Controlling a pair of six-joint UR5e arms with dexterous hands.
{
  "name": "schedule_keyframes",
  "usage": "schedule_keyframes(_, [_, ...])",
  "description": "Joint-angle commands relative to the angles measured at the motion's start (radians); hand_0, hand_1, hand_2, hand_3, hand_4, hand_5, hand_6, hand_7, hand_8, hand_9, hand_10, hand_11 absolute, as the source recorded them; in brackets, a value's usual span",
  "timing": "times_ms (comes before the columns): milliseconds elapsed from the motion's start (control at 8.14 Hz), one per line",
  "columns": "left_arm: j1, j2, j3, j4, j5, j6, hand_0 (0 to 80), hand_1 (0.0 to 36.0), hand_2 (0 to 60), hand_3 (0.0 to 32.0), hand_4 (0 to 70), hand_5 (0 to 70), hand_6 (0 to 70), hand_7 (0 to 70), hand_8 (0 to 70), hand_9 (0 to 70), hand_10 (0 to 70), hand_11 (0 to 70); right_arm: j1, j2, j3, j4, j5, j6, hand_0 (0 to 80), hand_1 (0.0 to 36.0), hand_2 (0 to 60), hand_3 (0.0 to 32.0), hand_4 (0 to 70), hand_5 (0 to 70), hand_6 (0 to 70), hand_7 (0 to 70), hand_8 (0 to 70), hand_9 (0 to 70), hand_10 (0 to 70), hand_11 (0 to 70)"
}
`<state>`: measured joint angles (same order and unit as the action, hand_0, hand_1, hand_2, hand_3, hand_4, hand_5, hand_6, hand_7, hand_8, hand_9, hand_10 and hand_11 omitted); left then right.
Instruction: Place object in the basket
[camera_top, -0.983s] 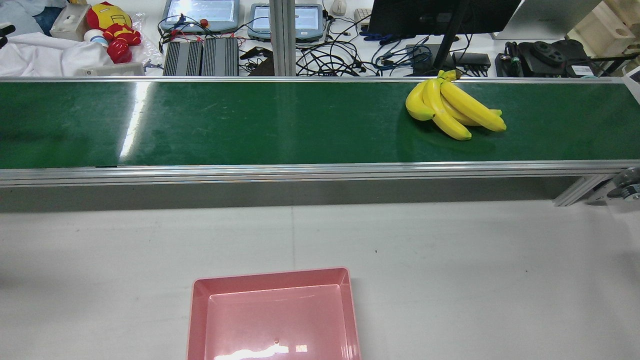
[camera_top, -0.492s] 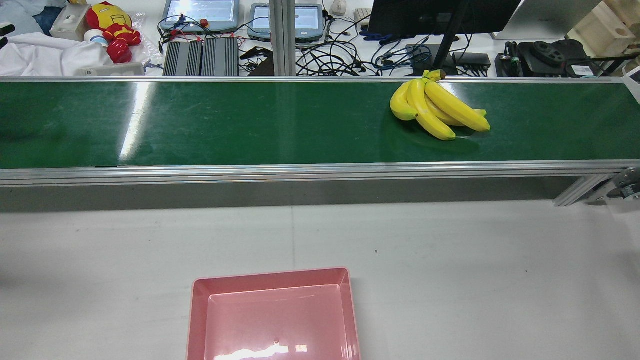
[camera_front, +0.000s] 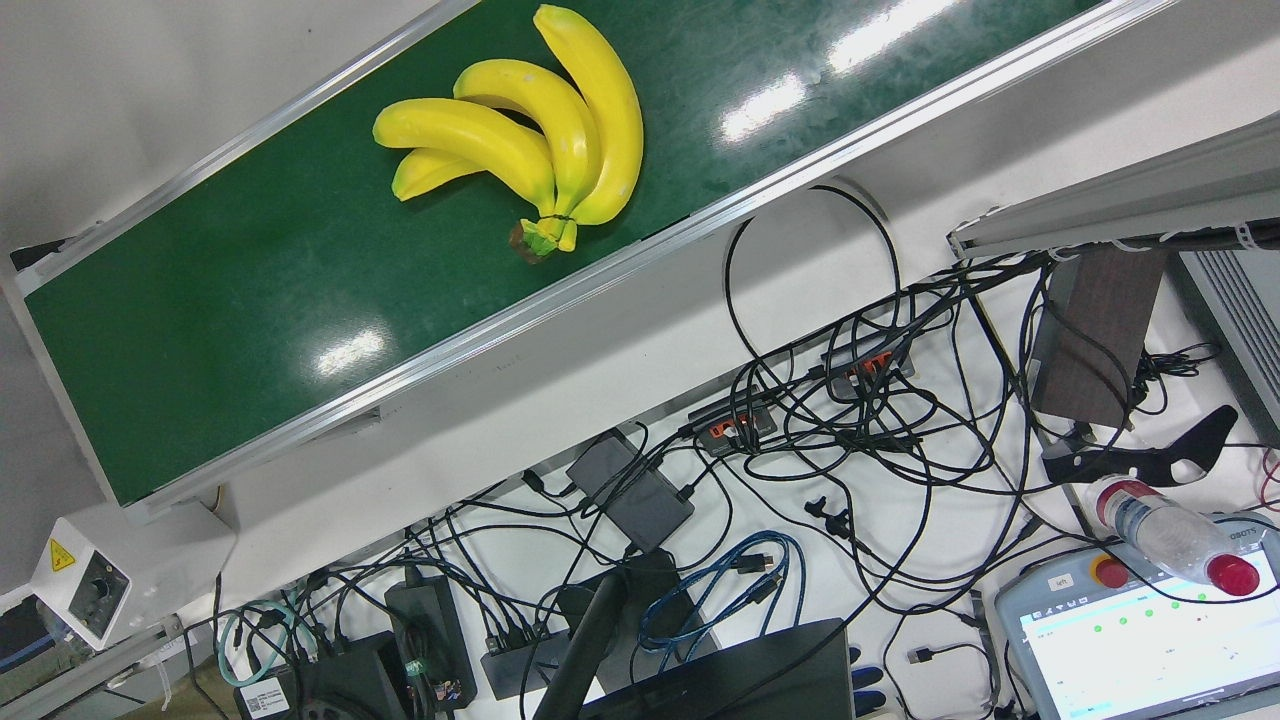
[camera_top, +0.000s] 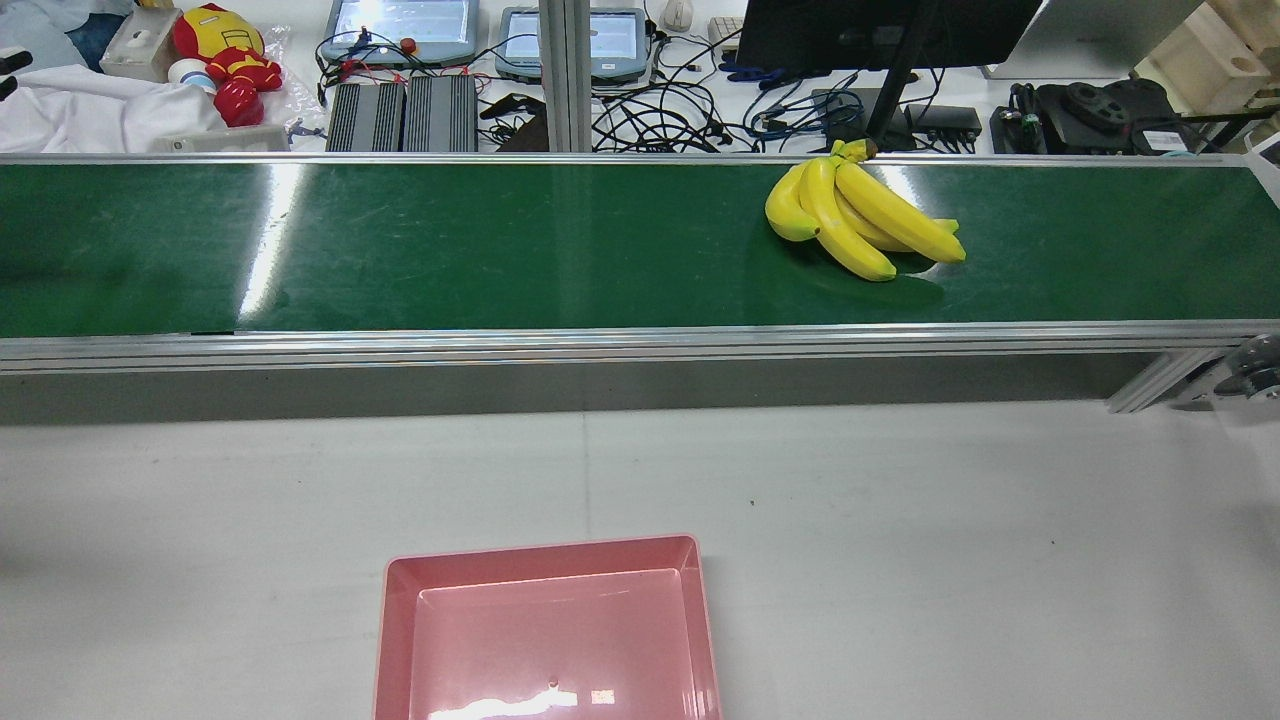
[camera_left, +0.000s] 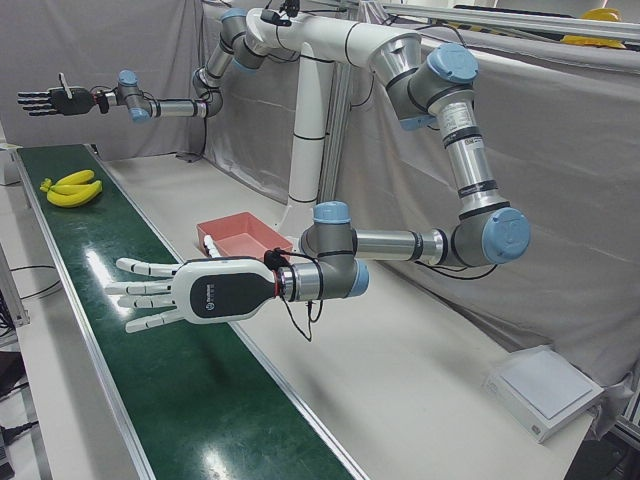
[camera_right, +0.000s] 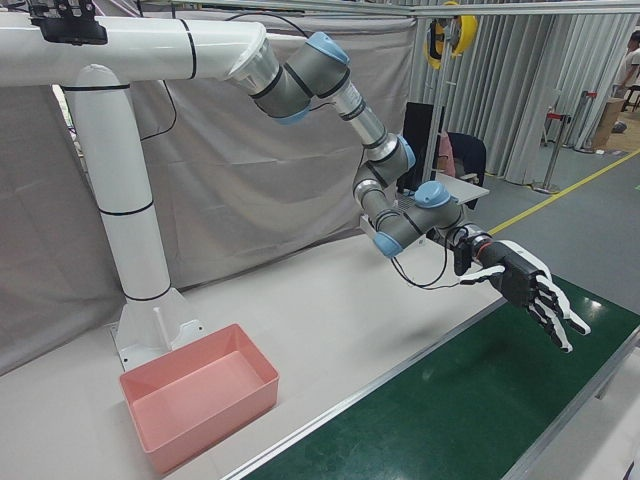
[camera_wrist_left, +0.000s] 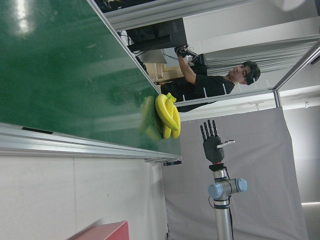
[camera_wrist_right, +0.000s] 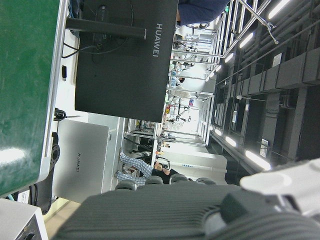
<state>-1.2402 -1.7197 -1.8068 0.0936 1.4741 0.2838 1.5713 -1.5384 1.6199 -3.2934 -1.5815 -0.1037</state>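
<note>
Both splayed and empty: left robot hand (camera_left: 165, 293), right robot hand (camera_right: 525, 285); pink basket (camera_top: 545, 551) empty, bananas (camera_top: 860, 222) on conveyor (camera_top: 500, 250).

monitor back (camera_wrist_right: 127, 55): "HUAWEI" | laptop lid (camera_wrist_right: 80, 162): "HUAWEI"

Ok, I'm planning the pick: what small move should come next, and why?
Probably lower the right hand toward the banana bunch. That hand hovers open, high above the far end of the belt and close to the bunch, while the left hand sits open much farther down the belt.
</note>
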Motion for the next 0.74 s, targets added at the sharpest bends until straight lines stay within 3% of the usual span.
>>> schedule_keyframes(0, [-0.001, 0.0, 0.0, 0.003, 0.002, -0.003, 57.9, 16.6, 0.0, 11.6, 9.1, 18.5, 2.4, 7.0, 12.5, 11.8, 2.6, 5.8, -0.001, 0.0, 0.0, 0.0, 0.0, -0.001, 0.0, 0.0, 0.0, 0.0, 0.0, 0.0, 0.0, 0.0, 0.0, 0.0, 0.0, 0.0])
schedule_keyframes(615, [-0.001, 0.002, -0.002, 0.003, 0.002, 0.002, 57.9, 16.9, 0.0, 12.6, 8.6, 18.4, 2.4, 7.1, 12.8, 12.2, 2.8, 6.2, -0.001, 0.0, 0.0, 0.0, 0.0, -0.001, 0.0, 0.0, 0.0, 0.0, 0.0, 0.0, 0.0, 0.0, 0.0, 0.0, 0.0, 0.0])
